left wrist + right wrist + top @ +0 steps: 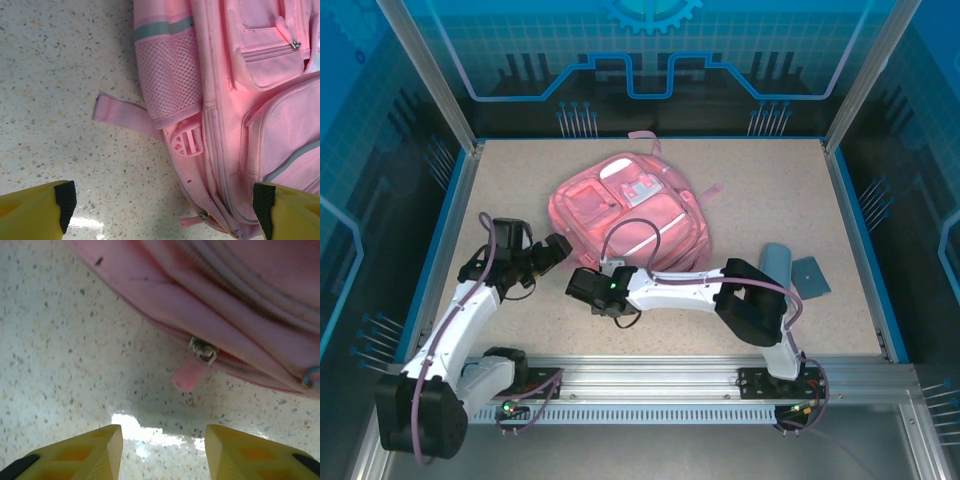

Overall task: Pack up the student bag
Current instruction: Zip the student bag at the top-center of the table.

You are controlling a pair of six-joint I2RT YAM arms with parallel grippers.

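The student bag [625, 210] is a soft pink backpack lying flat in the middle of the table, front pockets up. My left gripper [560, 250] hovers at the bag's near-left corner, wide open and holding nothing. In the left wrist view, the left gripper [165, 210] looks down on the bag's side [225, 100], with a mesh pocket, a pink strap [120, 112], a buckle [186, 139] and a zip pull [192, 220]. My right gripper [582, 285] sits just in front of the bag's near edge. In the right wrist view, the right gripper [164, 450] is open, a short way from the pink zip pull [189, 376].
A grey-blue pouch [777, 265] and a flat grey-blue square [811, 276] lie at the right of the speckled table [520, 180]. Blue walls enclose the table on three sides. The two grippers are close to each other at the bag's near-left corner.
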